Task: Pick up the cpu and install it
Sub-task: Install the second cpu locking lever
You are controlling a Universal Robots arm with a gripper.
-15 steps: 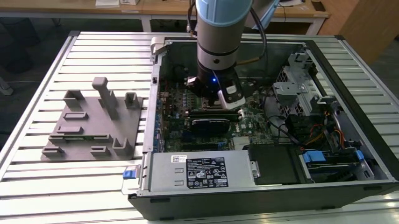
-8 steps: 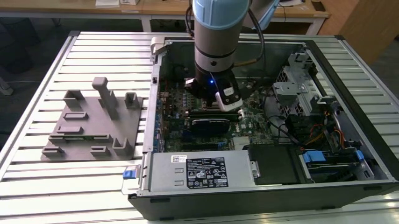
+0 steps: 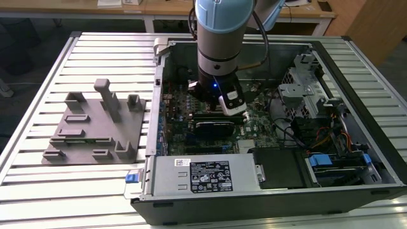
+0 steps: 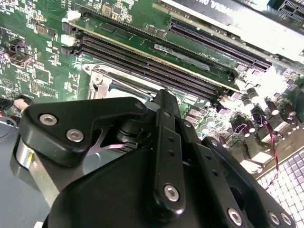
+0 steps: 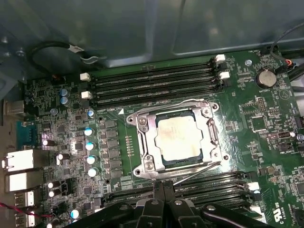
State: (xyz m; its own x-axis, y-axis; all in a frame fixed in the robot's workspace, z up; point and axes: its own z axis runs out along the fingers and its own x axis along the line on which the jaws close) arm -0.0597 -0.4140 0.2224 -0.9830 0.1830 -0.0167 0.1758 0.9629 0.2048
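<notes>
Open computer case [image 3: 267, 191] on slatted metal table [image 3: 38, 191], wooden desks [image 3: 165, 9] behind

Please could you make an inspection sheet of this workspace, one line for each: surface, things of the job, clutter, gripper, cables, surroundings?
Surface: slatted metal table, carrying an open computer case and a grey fixture plate.
Job's things: the cpu lies flat inside the socket frame on the motherboard in the first wrist view; nothing grips it.
Clutter: nothing seen loose on the table; the fixture plate's long front holder has a thin green board in it, the others look empty.
Grippers: gripper sits low over the motherboard beside the socket, fingers together, holding nothing.
Cables: bundles at the exterior view's right inside the case; a black cable loop near the memory slots.
Surroundings: wooden desks behind the table.
</notes>
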